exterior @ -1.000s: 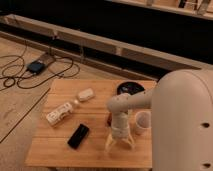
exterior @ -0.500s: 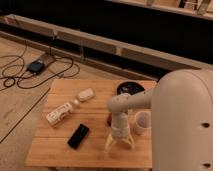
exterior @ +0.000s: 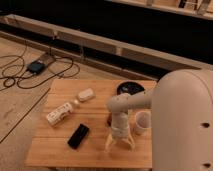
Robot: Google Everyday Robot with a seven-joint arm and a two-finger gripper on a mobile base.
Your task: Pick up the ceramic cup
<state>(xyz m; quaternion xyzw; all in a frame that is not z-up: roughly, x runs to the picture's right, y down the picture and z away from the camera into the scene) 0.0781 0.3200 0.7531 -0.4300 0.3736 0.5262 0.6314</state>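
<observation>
The ceramic cup point(exterior: 141, 121) is small, plain and white. It stands upright on the wooden table point(exterior: 55, 150), near the right side, partly hidden by my arm's large white shell. My gripper point(exterior: 120, 146) points down just to the left of the cup, a little nearer the table's front edge. Its two fingers are spread apart and hold nothing. The fingertips point(exterior: 108, 147) are close to the tabletop. The wrist stands beside the cup; whether it touches it I cannot tell.
A white labelled bottle point(exterior: 60, 113) lies on the table's left. A small flat white oval object point(exterior: 86, 94) lies behind it. A black phone point(exterior: 78, 135) lies at front centre. A black round object point(exterior: 131, 88) sits at the back. Cables point(exterior: 30, 70) lie on the floor to the left.
</observation>
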